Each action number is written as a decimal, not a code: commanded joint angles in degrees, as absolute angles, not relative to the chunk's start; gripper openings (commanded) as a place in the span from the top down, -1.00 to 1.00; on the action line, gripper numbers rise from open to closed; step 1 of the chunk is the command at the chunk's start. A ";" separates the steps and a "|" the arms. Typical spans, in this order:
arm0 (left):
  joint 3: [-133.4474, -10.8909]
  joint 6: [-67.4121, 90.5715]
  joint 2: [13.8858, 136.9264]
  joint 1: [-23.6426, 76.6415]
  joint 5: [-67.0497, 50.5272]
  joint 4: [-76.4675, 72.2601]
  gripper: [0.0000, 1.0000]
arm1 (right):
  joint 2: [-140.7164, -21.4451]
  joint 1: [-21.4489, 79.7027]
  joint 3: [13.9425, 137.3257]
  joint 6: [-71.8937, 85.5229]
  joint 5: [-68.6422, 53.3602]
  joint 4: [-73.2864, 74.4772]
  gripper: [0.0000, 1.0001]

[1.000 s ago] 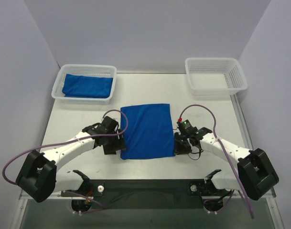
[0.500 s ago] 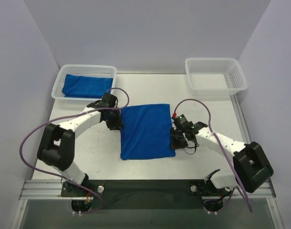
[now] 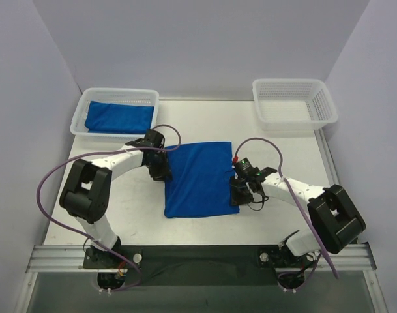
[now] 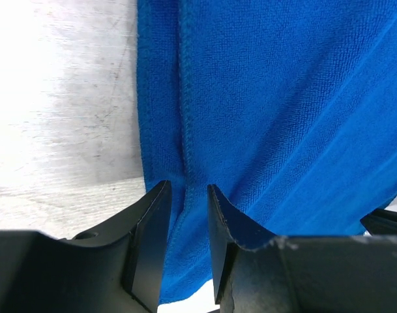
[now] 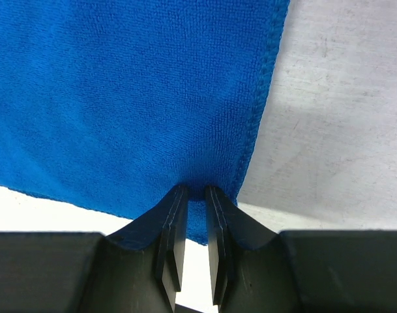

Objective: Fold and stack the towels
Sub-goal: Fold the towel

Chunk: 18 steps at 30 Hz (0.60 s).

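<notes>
A royal-blue towel (image 3: 200, 179) lies flat in the middle of the worktop (image 3: 283, 150), folded into a rectangle with its long sides running from the near edge towards the far edge. Both end effectors meet it at opposite long sides. The left end effector (image 3: 161, 168) sits at the towel's left side, about halfway along it. In the left wrist view its two dark fingers (image 4: 149, 228) are drawn close together, with the stitched hem running up into the narrow gap and cloth filling it, but it does not yet have the towel's edge pinched. The right end effector (image 3: 238, 193) sits at the towel's right side, nearer the near-right corner. In the right wrist view its fingers (image 5: 174, 228) are almost touching, with a thin bit of blue cloth just inside the hem caught between them, and bare worktop shows to the right of that hem. A second towel (image 3: 118, 117), folded, lies inside a white mesh basket (image 3: 81, 114) at the worktop's far-left corner, well apart from both end effectors. Another white basket (image 3: 328, 107) stands at the far-right corner. A purple cable (image 3: 48, 189) loops out beside the left arm.
</notes>
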<state>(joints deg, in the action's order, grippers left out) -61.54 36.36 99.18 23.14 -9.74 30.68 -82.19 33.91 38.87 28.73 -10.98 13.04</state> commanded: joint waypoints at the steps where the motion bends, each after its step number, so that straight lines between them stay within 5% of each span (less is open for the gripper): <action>1: -62.31 35.95 100.19 23.99 -10.90 28.04 0.21 | -83.23 34.37 37.27 29.53 -10.90 12.83 0.61; 11: -60.91 36.39 100.55 24.70 -10.72 28.04 0.28 | -82.97 34.37 36.39 30.14 -10.72 12.30 0.61; 18: -60.73 36.21 99.49 24.70 -10.99 28.04 0.81 | -82.97 34.37 35.51 30.58 -10.55 12.13 0.62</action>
